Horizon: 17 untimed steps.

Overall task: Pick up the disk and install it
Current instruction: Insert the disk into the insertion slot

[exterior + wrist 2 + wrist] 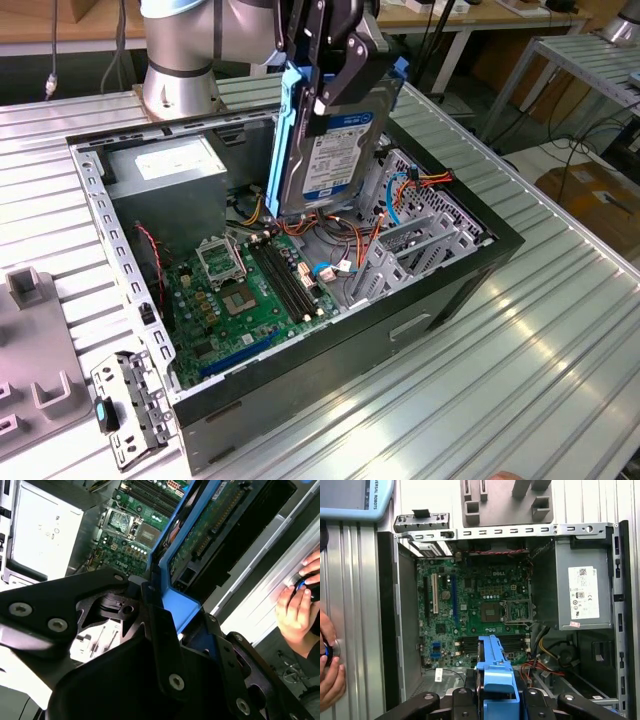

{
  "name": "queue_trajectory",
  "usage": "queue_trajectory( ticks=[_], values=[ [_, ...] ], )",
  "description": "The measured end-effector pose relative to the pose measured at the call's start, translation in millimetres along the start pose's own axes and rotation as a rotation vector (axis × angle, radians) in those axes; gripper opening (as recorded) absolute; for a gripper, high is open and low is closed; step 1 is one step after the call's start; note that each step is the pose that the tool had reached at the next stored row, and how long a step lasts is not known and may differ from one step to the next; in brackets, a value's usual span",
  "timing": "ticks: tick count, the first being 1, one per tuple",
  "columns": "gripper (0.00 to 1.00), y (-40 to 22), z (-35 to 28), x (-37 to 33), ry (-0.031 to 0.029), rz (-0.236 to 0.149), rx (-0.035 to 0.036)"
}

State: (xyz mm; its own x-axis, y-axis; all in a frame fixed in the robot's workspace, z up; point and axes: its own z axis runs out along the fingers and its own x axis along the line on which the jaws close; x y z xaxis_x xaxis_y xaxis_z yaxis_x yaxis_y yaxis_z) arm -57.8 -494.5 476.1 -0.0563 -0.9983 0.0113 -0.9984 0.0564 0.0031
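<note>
tool (pixel 318 78): fingers clamped on the upper end of the disk (pixel 330 150), one finger across the label face, the other on the far side by the blue rail. in the second wrist view the black fingers (pixel 165 645) pinch the blue rail end from both sides, no gap showing.

disk: hangs upright, long side vertical, label turned toward the exterior view's right. it is off the worktop (pixel 530 380) and carried wholly by the tool. its lower end sits over the open computer case (pixel 450 290), above the bundle of cables (pixel 345 235) between the motherboard (pixel 250 290) and the drive cage (pixel 425 235). i cannot tell whether the lower edge touches the cables. in the first wrist view the blue rail (pixel 495 672) points down toward the edge of the motherboard.

surroundings: the grey power supply box (pixel 165 175) stands at the far end of the case, well apart from the disk. a loose bracket with a blue latch piece (pixel 104 413) lies on the worktop beside the case. a person's hand (pixel 295 605) rests on a control at the worktop's edge, apart from the arm (pixel 180 60).

progress, my judgement: pick-up is done, grip looks firm. install is not done: the disk is not lying in the drive cage, is not level with it, and no cable is joined to it.
</note>
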Motion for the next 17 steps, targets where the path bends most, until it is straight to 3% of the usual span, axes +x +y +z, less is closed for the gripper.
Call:
queue_trajectory(
  ticks=[3, 8, 17],
  values=[
    [0.37, -5.4, 0.0, 0.2, 0.0000, 0.000, -0.0006],
    [0.37, -20.6, 0.0, -0.3, 0.0001, 0.000, -0.0027],
    [0.37, -26.0, -0.1, -0.6, 0.0002, 0.000, -0.0029]
  ],
)
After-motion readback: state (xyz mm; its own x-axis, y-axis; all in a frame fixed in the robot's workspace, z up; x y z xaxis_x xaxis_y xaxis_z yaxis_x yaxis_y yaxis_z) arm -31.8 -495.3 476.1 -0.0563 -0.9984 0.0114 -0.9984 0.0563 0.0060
